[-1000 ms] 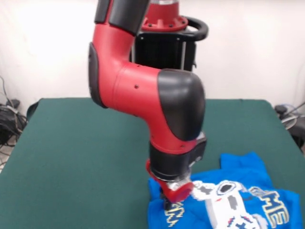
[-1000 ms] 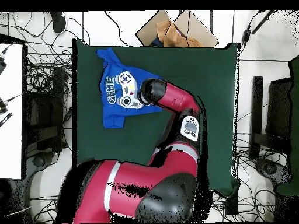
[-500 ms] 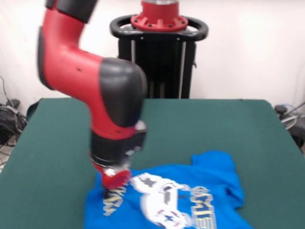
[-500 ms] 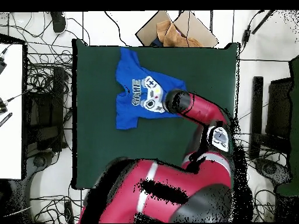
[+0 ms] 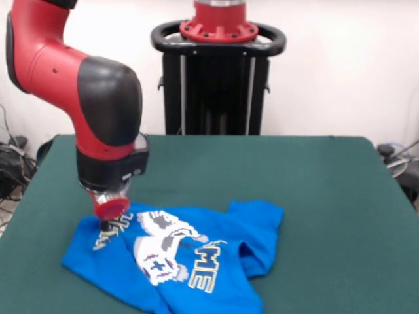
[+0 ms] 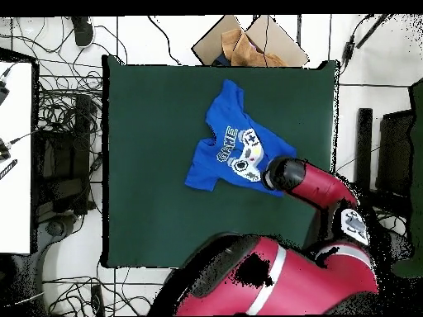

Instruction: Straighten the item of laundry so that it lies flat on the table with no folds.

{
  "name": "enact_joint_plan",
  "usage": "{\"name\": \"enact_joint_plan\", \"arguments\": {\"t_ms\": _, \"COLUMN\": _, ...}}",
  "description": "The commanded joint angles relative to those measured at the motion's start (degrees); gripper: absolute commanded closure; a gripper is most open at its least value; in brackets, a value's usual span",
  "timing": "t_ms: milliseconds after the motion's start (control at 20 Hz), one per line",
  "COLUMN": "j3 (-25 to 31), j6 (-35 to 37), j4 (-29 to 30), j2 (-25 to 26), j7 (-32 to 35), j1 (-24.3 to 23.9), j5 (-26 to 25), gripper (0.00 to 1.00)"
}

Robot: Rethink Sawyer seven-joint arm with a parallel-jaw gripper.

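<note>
The table (image 5: 314,190), a broad spread of dark green cloth, takes up most of what I can see, and much of it lies bare to the right in the front view. Over it leans the red and black arm (image 5: 85,98), coming down from the upper left of the front view with its thick black elbow joint bulging above the wrist; from overhead the same arm reaches up from the bottom edge towards the table's right-hand part. The blue T-shirt (image 5: 222,261) lies on the green cloth near the front edge in the front view, left of the middle, and in the overhead view it sits right of the table's middle, turned at a slant. It is not flat: the cloth is rumpled, a sleeve or shoulder part bunches up on its right side in the front view, and the white controller print (image 5: 160,245) and the lettering run crooked across the folds. The gripper (image 5: 106,226) is down at the shirt's left corner in the front view, its red end cap right over the fabric and touching it or nearly so; I cannot tell how far its claw is parted or whether it has cloth pinched in it.
</note>
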Motion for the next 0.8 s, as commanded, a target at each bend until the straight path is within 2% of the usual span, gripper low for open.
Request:
{"name": "enact_joint_plan", "arguments": {"t_ms": 50, "j3": 4.4, "j6": -0.9, "j4": 11.7, "j2": -3.1, "j7": -1.7, "j1": -0.4, "j5": -5.1, "gripper": 1.00}}
{"name": "enact_joint_plan", "arguments": {"t_ms": 200, "j3": 3.9, "j6": -1.8, "j4": 14.8, "j2": -5.3, "j7": 0.2, "j1": -0.3, "j5": -5.9, "gripper": 1.00}}
{"name": "enact_joint_plan", "arguments": {"t_ms": 350, "j3": 2.7, "j6": -2.7, "j4": 15.3, "j2": -6.1, "j7": 1.5, "j1": 0.1, "j5": -6.8, "gripper": 1.00}}
{"name": "enact_joint_plan", "arguments": {"t_ms": 500, "j3": 2.8, "j6": -1.9, "j4": 11.8, "j2": -4.1, "j7": 1.7, "j1": -0.8, "j5": -6.6, "gripper": 1.00}}
{"name": "enact_joint_plan", "arguments": {"t_ms": 650, "j3": 1.9, "j6": 0.8, "j4": 11.7, "j2": -5.7, "j7": 4.7, "j1": -0.2, "j5": -4.3, "gripper": 1.00}}
{"name": "enact_joint_plan", "arguments": {"t_ms": 800, "j3": 2.2, "j6": 1.1, "j4": 6.6, "j2": -3.8, "j7": 2.8, "j1": -0.9, "j5": -4.8, "gripper": 1.00}}
